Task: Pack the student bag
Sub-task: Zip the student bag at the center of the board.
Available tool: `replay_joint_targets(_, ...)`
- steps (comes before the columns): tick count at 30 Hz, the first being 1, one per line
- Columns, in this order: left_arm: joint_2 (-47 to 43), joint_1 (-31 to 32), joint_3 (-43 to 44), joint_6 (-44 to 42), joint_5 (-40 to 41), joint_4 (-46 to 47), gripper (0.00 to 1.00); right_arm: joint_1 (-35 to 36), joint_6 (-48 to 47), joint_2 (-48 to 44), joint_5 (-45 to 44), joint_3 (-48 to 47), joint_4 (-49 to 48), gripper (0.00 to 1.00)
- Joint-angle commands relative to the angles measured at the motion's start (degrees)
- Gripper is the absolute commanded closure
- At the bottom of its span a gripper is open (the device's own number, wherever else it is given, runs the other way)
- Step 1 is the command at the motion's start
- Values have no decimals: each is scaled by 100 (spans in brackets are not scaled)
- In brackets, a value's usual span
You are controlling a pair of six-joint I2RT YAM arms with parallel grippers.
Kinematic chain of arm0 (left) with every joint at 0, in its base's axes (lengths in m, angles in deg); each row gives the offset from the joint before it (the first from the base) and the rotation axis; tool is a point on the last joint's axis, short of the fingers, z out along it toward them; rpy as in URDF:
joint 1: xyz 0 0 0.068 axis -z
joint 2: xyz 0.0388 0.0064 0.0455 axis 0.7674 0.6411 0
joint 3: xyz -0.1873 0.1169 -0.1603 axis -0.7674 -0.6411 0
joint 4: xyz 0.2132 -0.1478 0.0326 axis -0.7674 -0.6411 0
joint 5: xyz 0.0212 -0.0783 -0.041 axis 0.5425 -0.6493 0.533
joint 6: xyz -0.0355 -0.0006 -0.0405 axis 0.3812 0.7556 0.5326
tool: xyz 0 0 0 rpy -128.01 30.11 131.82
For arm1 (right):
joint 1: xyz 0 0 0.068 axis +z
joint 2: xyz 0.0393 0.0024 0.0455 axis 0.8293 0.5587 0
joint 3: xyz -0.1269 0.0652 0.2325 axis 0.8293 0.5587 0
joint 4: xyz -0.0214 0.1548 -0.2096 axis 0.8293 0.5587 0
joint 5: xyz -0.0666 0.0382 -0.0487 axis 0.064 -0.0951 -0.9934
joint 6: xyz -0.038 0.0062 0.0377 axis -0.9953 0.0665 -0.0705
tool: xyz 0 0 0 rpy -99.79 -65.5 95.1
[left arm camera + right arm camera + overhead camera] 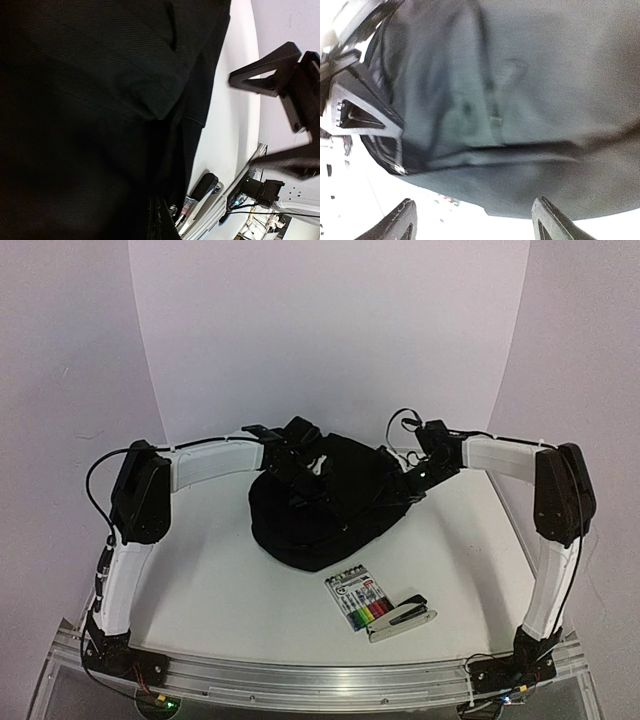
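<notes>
The student bag (325, 510), a soft black backpack, lies at the middle of the table and fills both wrist views (90, 110) (520, 100). My left gripper (298, 475) rests on the bag's top left. Its fingers are buried in the black fabric, shut on a fold of it. My right gripper (402, 476) is at the bag's right edge. In the right wrist view it (472, 225) stands open just off the fabric, with nothing between its fingertips (395, 222). The left wrist view also shows its spread fingers (265, 75).
A pack of coloured markers (358, 600) and a black and silver stapler (402, 616) lie side by side on the white table (200, 580), in front of the bag near the front rail. The stapler (202, 186) also shows in the left wrist view.
</notes>
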Motion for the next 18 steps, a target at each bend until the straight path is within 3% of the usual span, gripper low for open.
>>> replay_joint_targets(1, 165, 16, 464, -2, -159, 230, 100, 243, -158, 284, 52, -326, 20, 19)
replay_joint_targets(10, 543, 0, 917, 7, -302, 380, 100, 305, -1675, 125, 28, 46, 29, 18)
replay_joint_targets(18, 621, -27, 1044, 21, -335, 390, 100, 354, -1994, 317, 430, 153, -22, 21)
